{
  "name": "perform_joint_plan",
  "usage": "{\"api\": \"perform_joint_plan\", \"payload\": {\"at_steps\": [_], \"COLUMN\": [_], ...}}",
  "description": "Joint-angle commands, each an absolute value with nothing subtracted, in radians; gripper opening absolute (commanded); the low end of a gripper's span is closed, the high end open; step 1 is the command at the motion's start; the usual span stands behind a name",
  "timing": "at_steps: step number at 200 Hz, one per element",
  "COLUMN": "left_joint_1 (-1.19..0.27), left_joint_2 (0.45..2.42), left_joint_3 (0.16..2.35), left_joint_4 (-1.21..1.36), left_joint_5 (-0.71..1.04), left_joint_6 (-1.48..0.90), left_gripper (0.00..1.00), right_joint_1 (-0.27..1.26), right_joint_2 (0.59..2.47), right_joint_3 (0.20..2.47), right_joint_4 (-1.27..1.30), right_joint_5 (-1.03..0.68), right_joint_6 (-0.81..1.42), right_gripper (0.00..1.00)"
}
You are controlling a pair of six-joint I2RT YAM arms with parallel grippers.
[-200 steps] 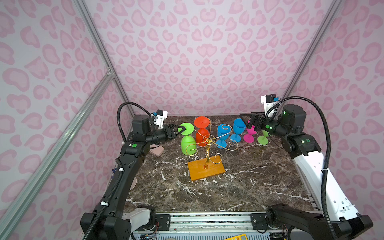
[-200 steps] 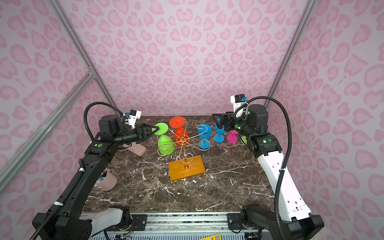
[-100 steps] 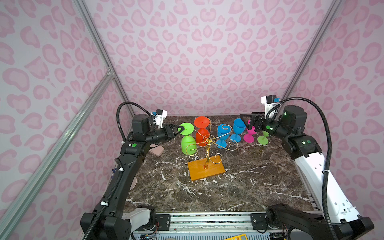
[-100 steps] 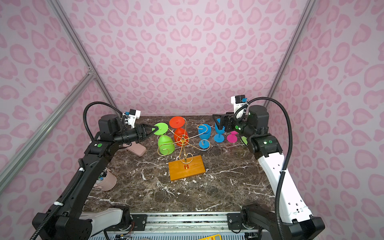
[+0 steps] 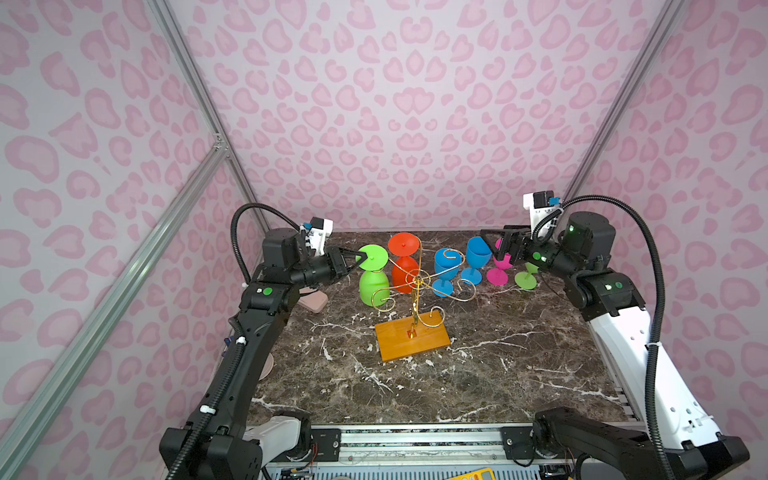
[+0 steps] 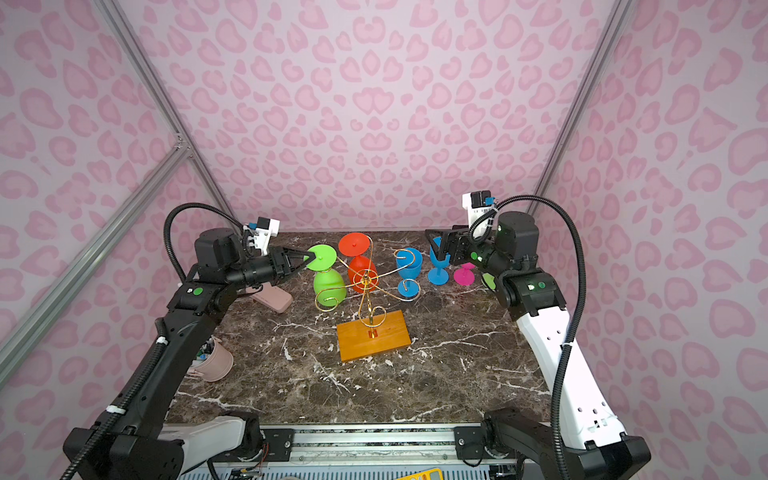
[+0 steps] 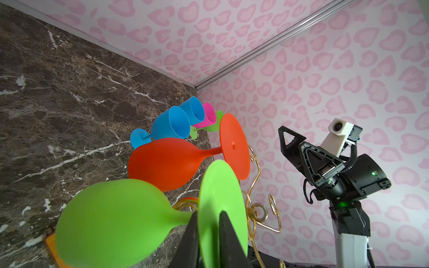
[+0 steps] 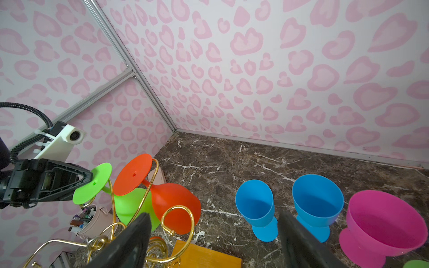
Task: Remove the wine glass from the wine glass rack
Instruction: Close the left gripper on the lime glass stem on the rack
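The left gripper (image 7: 209, 214) is clamped on the foot of the green wine glass (image 5: 374, 286), with one finger on each face of the disc. The glass hangs bowl-down from a left-side arm of the wine glass rack (image 5: 415, 291), just beside an orange-red glass (image 5: 405, 270) that hangs the same way. The right gripper (image 8: 213, 215) hovers with its jaws wide apart and holds nothing, near two blue glasses (image 8: 255, 204) standing on the marble table (image 5: 457, 386).

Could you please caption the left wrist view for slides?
Left gripper grips green glass at foot; orange glass hangs alongside on rack.

Lab robot cell: alu frame (image 5: 190, 79), patterned walls (image 5: 415, 104)
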State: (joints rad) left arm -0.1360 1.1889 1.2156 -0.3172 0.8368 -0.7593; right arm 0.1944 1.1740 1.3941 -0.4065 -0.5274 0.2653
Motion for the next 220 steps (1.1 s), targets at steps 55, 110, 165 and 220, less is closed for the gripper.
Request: {"api": "perform_joint_plan", "payload": {"at_steps": [55, 110, 165, 220], "left_joint_1": [-0.136, -0.135, -0.136, -0.136], "left_joint_2": [1.178, 1.17, 1.175, 1.175], "left_joint_3": [1.226, 1.224, 1.224, 1.229], "left_joint_4": [-0.254, -0.213, -0.174, -0.169], "left_joint_5": [0.845, 0.862, 0.888, 0.884], "left_joint_6": [-0.822, -0.876, -0.932, -0.947], "left_gripper": [0.11, 0.07, 0.04, 0.04], "right_joint_1": [0.195, 0.195, 0.195, 0.195], "right_joint_2": [1.168, 1.164, 1.158, 1.149], "right_joint_3": [1.379, 1.376, 1.374, 1.372], "right_joint_4": [-0.363, -0.358, -0.353, -0.353], "right_joint_5": [-0.545, -0.55, -0.554, -0.554], "right_joint_6": [0.268, 0.273, 0.277, 0.279], "right_gripper": [0.87, 0.87, 0.88, 0.88]}}
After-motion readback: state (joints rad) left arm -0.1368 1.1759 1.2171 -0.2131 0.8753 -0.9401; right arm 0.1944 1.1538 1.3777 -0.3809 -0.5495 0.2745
